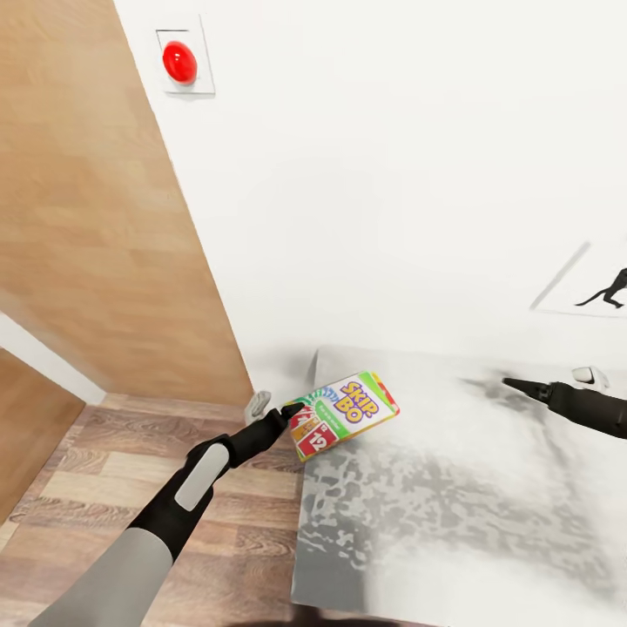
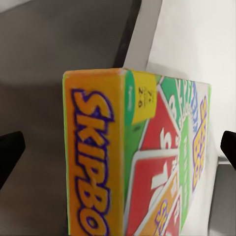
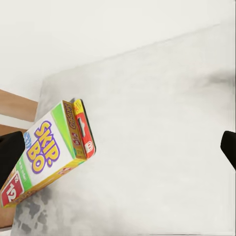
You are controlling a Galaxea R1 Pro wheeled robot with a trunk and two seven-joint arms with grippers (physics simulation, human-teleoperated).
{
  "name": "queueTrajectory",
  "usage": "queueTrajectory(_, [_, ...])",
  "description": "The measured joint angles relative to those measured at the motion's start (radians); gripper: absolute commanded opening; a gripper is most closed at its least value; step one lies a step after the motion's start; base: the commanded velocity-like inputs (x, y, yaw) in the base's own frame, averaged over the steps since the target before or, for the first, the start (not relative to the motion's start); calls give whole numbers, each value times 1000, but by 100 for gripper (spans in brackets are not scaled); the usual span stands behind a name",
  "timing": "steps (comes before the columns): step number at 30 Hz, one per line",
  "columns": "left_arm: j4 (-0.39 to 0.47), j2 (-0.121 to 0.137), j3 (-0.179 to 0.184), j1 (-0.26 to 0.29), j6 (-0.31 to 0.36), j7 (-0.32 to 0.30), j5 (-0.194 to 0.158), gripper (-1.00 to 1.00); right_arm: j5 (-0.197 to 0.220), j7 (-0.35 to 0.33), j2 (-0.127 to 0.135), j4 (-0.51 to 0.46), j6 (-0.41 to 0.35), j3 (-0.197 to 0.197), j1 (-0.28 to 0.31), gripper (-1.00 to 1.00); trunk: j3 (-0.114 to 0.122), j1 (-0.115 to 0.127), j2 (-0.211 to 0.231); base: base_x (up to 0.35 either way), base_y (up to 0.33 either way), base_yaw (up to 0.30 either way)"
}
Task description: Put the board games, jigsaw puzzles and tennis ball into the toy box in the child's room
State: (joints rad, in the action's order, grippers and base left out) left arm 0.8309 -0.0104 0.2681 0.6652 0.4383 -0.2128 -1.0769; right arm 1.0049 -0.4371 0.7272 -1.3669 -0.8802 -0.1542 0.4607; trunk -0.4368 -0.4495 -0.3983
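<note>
The green-yellow-red SKIP-BO board game lies tilted at the far-left corner of the bed, one end sticking out past the bed's edge. My left gripper reaches it from the floor side. In the left wrist view the box sits between the two fingertips, which stand wide apart at each side, open. My right gripper hovers open over the bed to the right of the box. Its wrist view looks across the mottled grey cover at the box.
A white wall rises behind the bed, with a red round button high on it and a black silhouette print at the right. A wood-panelled surface stands at the left. Wood-plank floor lies beside the bed.
</note>
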Motion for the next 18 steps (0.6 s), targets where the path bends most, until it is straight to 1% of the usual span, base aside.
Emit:
queueTrajectory(6, [0, 0, 0, 0, 0, 0, 0, 100, 0, 0, 0, 0, 0, 0, 0, 100, 0, 0, 0, 0, 0, -72])
queueTrajectory(18, [1, 0, 1, 0, 0, 0, 0, 100, 0, -1, 0, 0, 0, 0, 0, 100, 0, 0, 0, 0, 0, -22])
